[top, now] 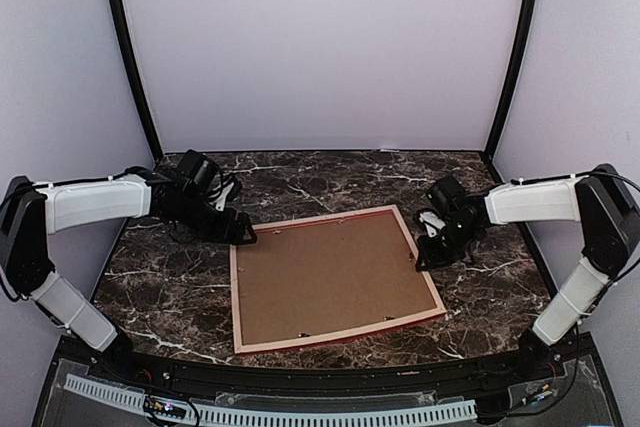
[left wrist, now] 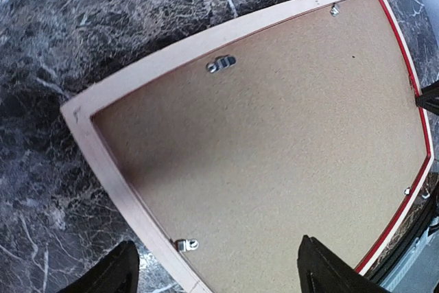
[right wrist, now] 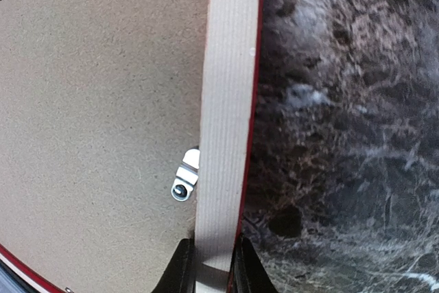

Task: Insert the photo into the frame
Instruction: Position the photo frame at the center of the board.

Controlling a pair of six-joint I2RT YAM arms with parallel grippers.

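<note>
A dark brown marble-patterned table (top: 170,287), glossy and veined in white, carries everything. In its middle, reaching close to the near edge and turned a little askew, lies the thin-railed rectangular frame (right wrist: 230,101). It is face down, with flat pale wood rails uppermost and a line of red showing along the outer edges. A plain brown backing board (top: 330,277) of speckled, matte fibreboard fills it (whatever sits beneath the board is hidden).

The left gripper (left wrist: 216,259) hangs at the frame's far-left corner. Its black fingers are spread wide, one over the bare marble and the other over the board. They grip nothing.

The right gripper (right wrist: 212,265) is at the middle of the frame's right rail. Its two dark fingers are drawn in against either side of the pale wood, pinching the rail.

Smallest are the shiny metal turn clips (right wrist: 185,182), screwed along the rails' inner edges, with their tabs lying on the board.
</note>
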